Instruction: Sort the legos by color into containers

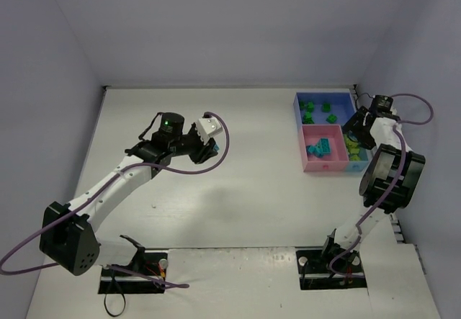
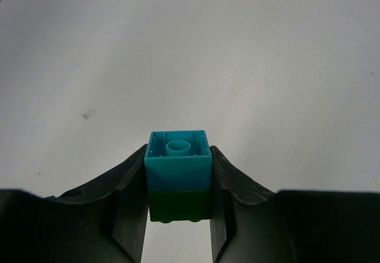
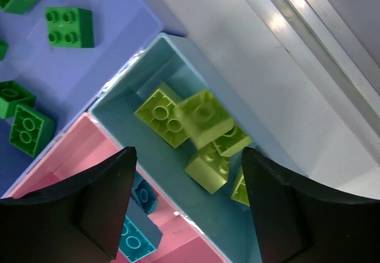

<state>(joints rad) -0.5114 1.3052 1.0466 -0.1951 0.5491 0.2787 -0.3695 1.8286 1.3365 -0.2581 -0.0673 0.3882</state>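
My left gripper point(image 2: 179, 183) is shut on a short stack, a cyan brick point(image 2: 178, 162) joined to a dark green brick point(image 2: 179, 206), held above the bare table at centre left point(image 1: 209, 146). My right gripper point(image 3: 187, 159) is open and empty above the light blue tray point(image 3: 178, 82), which holds several yellow-green bricks point(image 3: 205, 117). The blue tray point(image 1: 344, 101) holds several dark green bricks point(image 3: 69, 27). The pink tray point(image 1: 323, 162) holds cyan bricks point(image 1: 318, 147). In the top view the right gripper point(image 1: 358, 132) sits over the trays' right side.
The joined trays stand at the far right of the white table point(image 1: 238, 182), close to the right wall. A metal rail point(image 3: 309, 43) runs along the table edge beside the light blue tray. Purple cables loop off both arms.
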